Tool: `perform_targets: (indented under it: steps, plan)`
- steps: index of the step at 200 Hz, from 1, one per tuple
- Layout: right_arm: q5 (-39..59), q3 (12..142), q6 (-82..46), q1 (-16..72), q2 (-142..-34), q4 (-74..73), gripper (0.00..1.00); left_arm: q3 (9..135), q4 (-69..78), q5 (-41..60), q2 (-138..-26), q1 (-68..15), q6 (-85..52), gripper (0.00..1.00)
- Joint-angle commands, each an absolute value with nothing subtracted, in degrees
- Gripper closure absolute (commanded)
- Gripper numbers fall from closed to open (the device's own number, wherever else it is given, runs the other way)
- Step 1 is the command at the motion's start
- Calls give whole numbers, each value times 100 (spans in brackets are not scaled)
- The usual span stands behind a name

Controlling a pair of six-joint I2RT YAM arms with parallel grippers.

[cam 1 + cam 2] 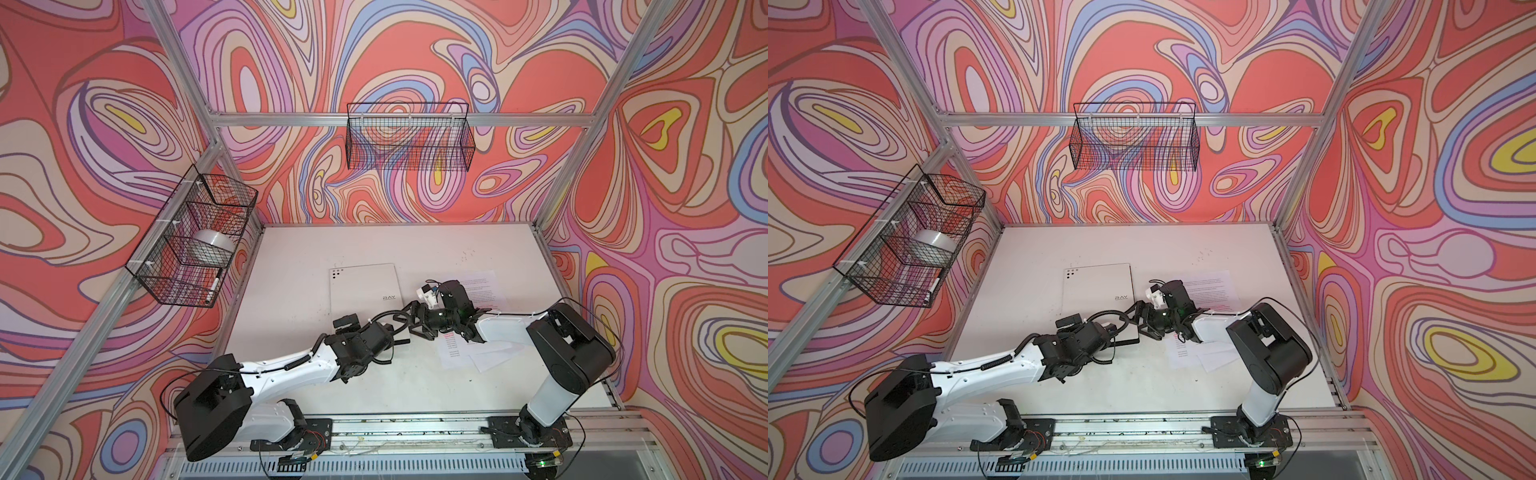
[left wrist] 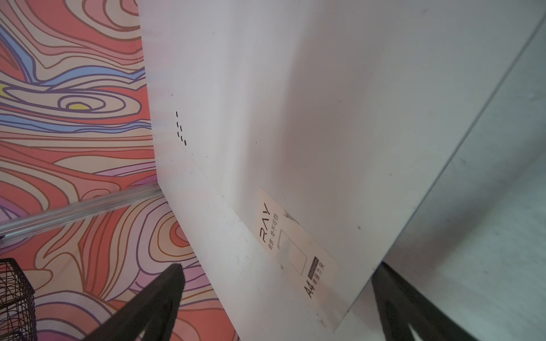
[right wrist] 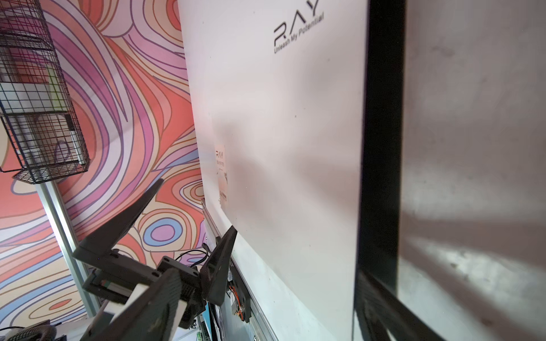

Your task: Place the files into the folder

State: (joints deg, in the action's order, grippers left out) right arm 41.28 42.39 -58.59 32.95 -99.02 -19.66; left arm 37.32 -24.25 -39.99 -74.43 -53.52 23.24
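The white table (image 1: 291,299) fills the floor of the cell. At its middle the folder (image 1: 361,286) (image 1: 1096,286) lies flat and closed, glossy white cover up, with the RAY lettering towards its near right corner. To the right of the folder lie the files (image 1: 484,286) (image 1: 1214,286): white sheets with dense text and pink lines. One sheet sits farther back and others nearer the front edge (image 1: 457,353), and the right arm (image 1: 503,330) crosses above them.

Both claws meet at the folder's near right corner. The left gripper (image 1: 400,336) reaches in from the left with its jaws spread wide and holds nothing. In the left wrist view the cover (image 2: 325,118), with its A4 label (image 2: 295,251), lies between the two fingers. One finger (image 2: 156,295) stands clear in the air against the patterned wall. The other (image 2: 410,310) is low beside the folder's long edge; I cannot tell whether it touches.

The right gripper (image 1: 411,323) points left at the same corner, also spread wide and empty. In the right wrist view the cover (image 3: 280,147) and a black strip (image 3: 384,147) along its edge lie between its own fingers (image 3: 153,304), and the left gripper (image 3: 198,204) shows just beside the folder's near edge.
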Motion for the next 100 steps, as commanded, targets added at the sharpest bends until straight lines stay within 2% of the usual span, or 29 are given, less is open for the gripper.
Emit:
perform_targets:
  steps: [1,53,100]
  plan:
    - [4410,4120,-6145,3284,-10067,-2640,7,3885,-2532,-3999,-7488,-5303,2184,0]
    - [4497,4153,-6179,3283,-10073,-2848,7,3958,-2667,-3888,-7382,-5288,2125,0]
    - [4627,4166,-6215,3283,-10282,-3103,9,4187,-3069,-3511,-6648,-5025,2129,0]
